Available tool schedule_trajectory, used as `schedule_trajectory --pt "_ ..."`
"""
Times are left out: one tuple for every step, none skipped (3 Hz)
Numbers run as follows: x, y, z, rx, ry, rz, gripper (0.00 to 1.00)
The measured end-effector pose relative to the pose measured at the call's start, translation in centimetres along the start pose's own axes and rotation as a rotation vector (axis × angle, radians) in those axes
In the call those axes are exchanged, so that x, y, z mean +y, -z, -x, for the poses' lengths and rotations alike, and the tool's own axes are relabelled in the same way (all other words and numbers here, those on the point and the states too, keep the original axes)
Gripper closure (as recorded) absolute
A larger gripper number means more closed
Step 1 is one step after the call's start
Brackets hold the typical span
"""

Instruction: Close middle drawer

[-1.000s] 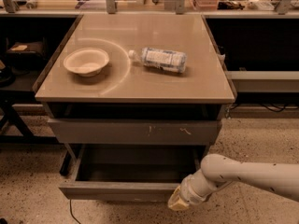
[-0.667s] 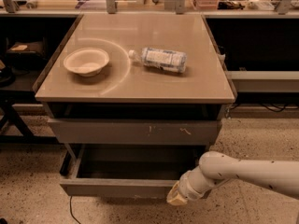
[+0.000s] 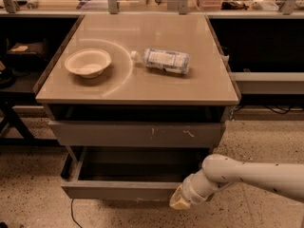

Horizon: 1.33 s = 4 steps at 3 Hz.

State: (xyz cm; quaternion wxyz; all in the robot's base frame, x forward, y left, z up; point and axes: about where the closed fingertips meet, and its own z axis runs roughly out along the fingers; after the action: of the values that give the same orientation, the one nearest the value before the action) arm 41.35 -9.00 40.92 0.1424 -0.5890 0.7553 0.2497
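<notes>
The gripper (image 3: 180, 202) is low at the right of the camera view, at the end of a white arm (image 3: 247, 174) that reaches in from the right edge. Its cream-coloured tip sits against the right end of the middle drawer (image 3: 118, 190), at the lower edge of that drawer's front. Whether it is released or clenched cannot be told from here.

The middle drawer stands pulled out from the cabinet, well forward of the front above it. Its plain grey front faces the camera and its dark tray interior is open to view behind it. The upper drawer front (image 3: 133, 134) just above is taller, carries a few pale scratch marks right of its middle, and sits further back under the tabletop.

The tan tabletop (image 3: 142, 87) bears two things. A shallow cream bowl (image 3: 88, 62) stands upright on the left side. A clear plastic water bottle (image 3: 164, 60) lies on its side to the right of the bowl, its cap end pointing left toward the bowl, the two near each other but apart. A pale curved mark runs across the surface between them.

The floor (image 3: 38, 194) is speckled, and a thin dark cable (image 3: 71, 213) trails over it below the drawer's left corner. A cluttered bench (image 3: 142, 11) runs along the back.
</notes>
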Motion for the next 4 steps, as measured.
schedule_trajectory --pt "0.0 0.0 0.0 0.0 0.0 0.0 0.36" --pt "0.0 0.0 0.0 0.0 0.0 0.0 0.12" --pt "0.01 -0.01 0.0 0.0 0.0 0.0 0.0" --pt "0.01 -0.01 0.0 0.0 0.0 0.0 0.0"
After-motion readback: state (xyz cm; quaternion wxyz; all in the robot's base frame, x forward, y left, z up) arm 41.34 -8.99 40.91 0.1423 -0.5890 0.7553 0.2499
